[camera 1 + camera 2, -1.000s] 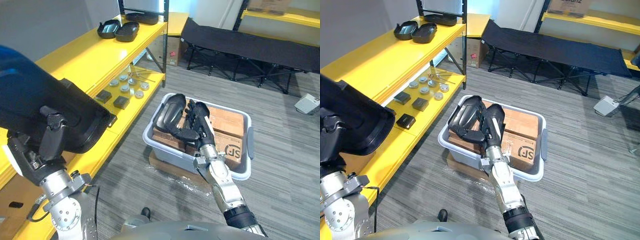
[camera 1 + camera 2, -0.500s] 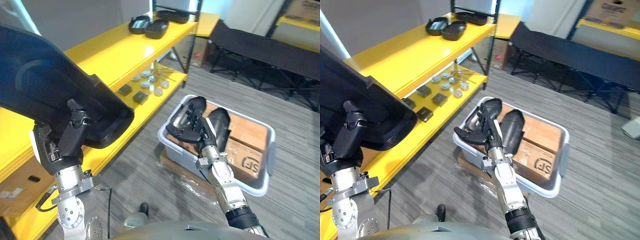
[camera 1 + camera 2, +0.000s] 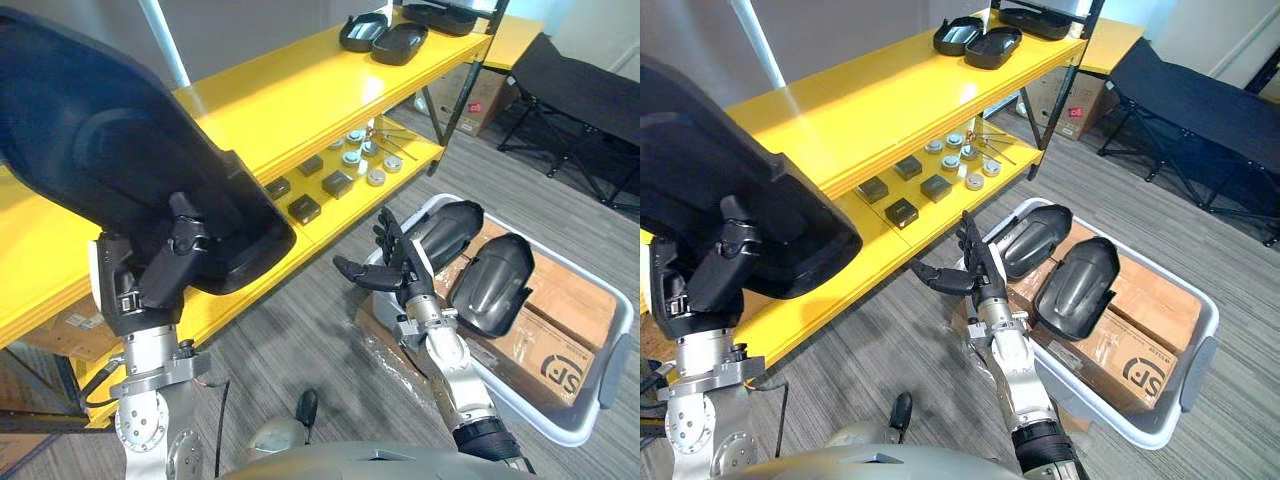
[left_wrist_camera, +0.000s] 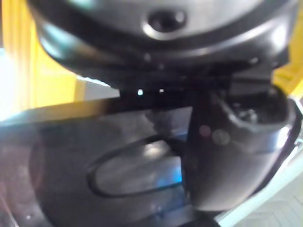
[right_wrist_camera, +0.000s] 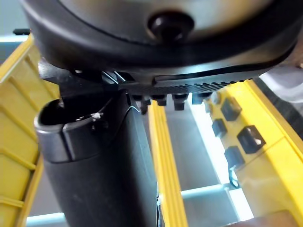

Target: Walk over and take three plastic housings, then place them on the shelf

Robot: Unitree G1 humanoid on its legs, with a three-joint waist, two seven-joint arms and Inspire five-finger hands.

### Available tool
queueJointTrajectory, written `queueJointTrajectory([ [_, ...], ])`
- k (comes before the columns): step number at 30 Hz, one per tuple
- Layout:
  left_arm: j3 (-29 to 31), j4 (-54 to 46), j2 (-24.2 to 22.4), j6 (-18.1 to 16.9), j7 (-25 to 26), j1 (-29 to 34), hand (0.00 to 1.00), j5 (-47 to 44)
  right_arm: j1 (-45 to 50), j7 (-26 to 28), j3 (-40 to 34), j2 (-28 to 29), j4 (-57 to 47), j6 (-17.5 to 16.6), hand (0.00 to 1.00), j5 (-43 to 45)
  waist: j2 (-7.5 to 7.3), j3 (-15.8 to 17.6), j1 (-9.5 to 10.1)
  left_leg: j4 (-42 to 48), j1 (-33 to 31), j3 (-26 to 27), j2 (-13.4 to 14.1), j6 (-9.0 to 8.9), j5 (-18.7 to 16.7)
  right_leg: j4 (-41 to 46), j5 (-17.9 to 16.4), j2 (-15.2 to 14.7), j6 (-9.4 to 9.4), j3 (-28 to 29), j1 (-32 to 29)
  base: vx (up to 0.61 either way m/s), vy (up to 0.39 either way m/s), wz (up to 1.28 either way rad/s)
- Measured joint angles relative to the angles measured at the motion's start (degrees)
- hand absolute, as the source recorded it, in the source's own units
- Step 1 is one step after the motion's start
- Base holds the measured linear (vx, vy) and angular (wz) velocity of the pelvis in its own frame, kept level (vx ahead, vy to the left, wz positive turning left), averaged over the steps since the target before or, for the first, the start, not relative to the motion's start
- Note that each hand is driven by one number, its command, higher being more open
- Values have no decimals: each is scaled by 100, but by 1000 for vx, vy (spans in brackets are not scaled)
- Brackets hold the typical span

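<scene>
Black housing, partly cropped, in left robot hand

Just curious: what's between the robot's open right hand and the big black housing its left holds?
Grey floor and the lower yellow shelf, seen in both eye views.

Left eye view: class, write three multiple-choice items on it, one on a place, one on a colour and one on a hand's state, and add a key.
1. Where do the loose housings lie?
A on the floor
B in the grey bin
C on the cot

2. The shelf is:
A yellow
B grey
C blue

3. The left hand is:
A open
B shut, empty
C shut on the large housing

Key:
1 B, both lie inside the bin's walls.
2 A, its boards are bright yellow.
3 C, its fingers curl round the housing's edge.
</scene>
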Motion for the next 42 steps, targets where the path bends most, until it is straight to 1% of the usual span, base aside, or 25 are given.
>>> queueJointTrajectory([
  [6,18,17,-50,-2,44,31,0,8,27,-7,5,11,-347,-55,100,105,58,292,17,66,-164,293,114,-99,84,118,-617,-3,188,-158,-95,-134,-74,11],
  [10,151,5,-69,-28,2,38,0,12,-15,-51,64,44,-359,-154,100,96,58,413,169,1162,-683,363,181,-147,-311,300,-719,-28,161,-293,-52,-40,6,14],
  [11,247,3,-66,-28,-32,41,0,13,-15,-99,63,74,-362,-159,100,88,-11,453,207,1591,-852,413,141,-105,-578,361,-759,-87,154,-361,5,59,85,27],
  [13,377,-7,-65,-29,-51,42,0,40,2,-180,47,68,-363,-165,100,14,-111,507,208,2164,-961,524,81,6,-988,517,-824,-205,10,-494,154,91,105,27],
  [14,442,2,-91,-33,-38,42,0,57,33,-196,37,30,-366,-211,100,-2,-73,510,226,2395,-1019,496,83,67,-1219,1327,-725,-350,-306,-383,-76,104,142,22],
  [15,527,-1,-85,-39,-20,53,0,99,92,-200,33,28,-363,-288,100,-1,-59,482,214,2387,-988,436,37,130,-1270,2201,-368,-549,-824,-143,-550,155,226,24],
  [16,606,-1,-31,-54,0,53,0,151,92,-199,-1,39,-362,-313,100,-1,-71,485,176,2262,-900,409,-8,170,-1284,2746,46,-629,-990,159,-884,178,235,27],
  [17,685,-2,86,-61,125,28,0,261,96,-181,-25,78,-351,-401,100,-1,-60,506,152,2077,-769,308,-20,254,-1266,3299,117,-648,-848,566,-1286,196,176,18],
  [19,724,2,137,-61,263,-4,0,266,82,-130,-39,108,-355,-508,100,-2,-52,516,117,1813,-521,194,-45,369,-1206,3495,-405,-389,-623,760,-1563,205,99,18],
  [20,761,4,141,-61,360,-59,0,254,75,-87,-83,109,-377,-560,100,-2,45,537,95,1618,-330,90,-39,396,-1165,3138,-686,-46,-602,855,-1705,230,105,35],
  [21,760,30,154,-61,443,-187,0,252,61,-78,-168,101,-439,-583,100,-5,104,547,23,1448,-172,-66,-59,384,-1136,2615,-749,322,-625,1024,-1885,221,91,45],
  [23,749,78,246,-89,510,-376,0,252,68,-124,-316,61,-674,-583,100,-10,132,554,-138,1323,-28,-373,-220,367,-1127,2023,-655,693,-476,1594,-2296,189,24,92],
  [24,745,172,320,-112,558,-477,0,248,70,-131,-433,16,-818,-582,100,-3,131,553,-241,1250,117,-616,-354,388,-1154,1718,-522,781,-271,2000,-2502,286,-23,116],
  [26,746,292,345,-124,547,-514,0,205,104,-139,-649,-30,-998,-583,100,2,128,547,-390,1171,393,-983,-517,360,-1216,1256,-349,815,-47,2428,-2496,293,-111,117],
  [29,756,306,337,-162,532,-500,0,72,107,-20,-925,-226,-1137,-620,100,61,-59,318,-444,1314,460,-1349,-671,432,-1578,544,-202,758,-174,2438,-2338,330,-241,123],
  [30,750,370,303,-192,508,-508,0,40,107,36,-1044,-333,-1165,-622,100,147,-65,290,-454,1507,459,-1213,-588,369,-1803,372,248,734,-200,2294,-2123,426,-338,115],
  [31,729,475,253,-216,427,-457,0,12,99,89,-1124,-458,-1152,-620,100,274,92,246,-424,1709,453,-992,-351,208,-1958,372,465,763,-274,2009,-2002,355,-265,95],
  [33,646,643,200,-205,390,-421,0,27,96,185,-1301,-592,-1133,-618,100,331,397,178,-435,2021,328,-727,-69,35,-2010,276,436,923,-375,1705,-1763,414,-217,69],
  [34,587,697,200,-191,361,-421,0,29,98,237,-1371,-629,-1087,-619,100,397,440,179,-444,2211,301,-603,-36,-45,-1968,238,403,944,-426,1609,-1627,365,-142,70],
  [36,488,739,196,-97,238,-508,0,40,94,273,-1528,-655,-958,-621,100,483,393,376,-455,3894,-234,-69,-19,-272,-1829,-127,323,924,-520,1598,-907,319,-73,43],
  [37,487,757,204,-98,207,-520,0,64,93,277,-1542,-646,-944,-626,100,484,379,404,-423,4182,-358,104,50,-230,-1894,-209,318,913,-524,1606,-771,284,-30,4],
  [38,483,768,216,-99,213,-549,0,160,60,278,-1603,-641,-934,-673,100,488,356,414,-402,4120,-563,292,243,-213,-2082,-292,316,871,-526,1614,-648,153,2,-16],
  [40,448,774,213,-101,248,-628,0,296,-9,292,-1642,-630,-935,-836,100,499,339,430,-410,3383,-823,420,629,-303,-2067,-308,299,748,-520,1621,-624,158,66,-10],
  [41,432,782,219,-101,244,-664,0,347,-11,287,-1644,-612,-935,-880,100,498,341,438,-439,3097,-858,419,737,-367,-2014,-310,268,677,-475,1625,-585,207,236,-6],
  [42,248,810,216,-102,219,-696,0,448,23,226,-1689,-601,-927,-945,100,495,346,445,-494,2389,-791,375,969,-521,-1630,-275,169,541,-285,1633,-485,179,275,-14],
])
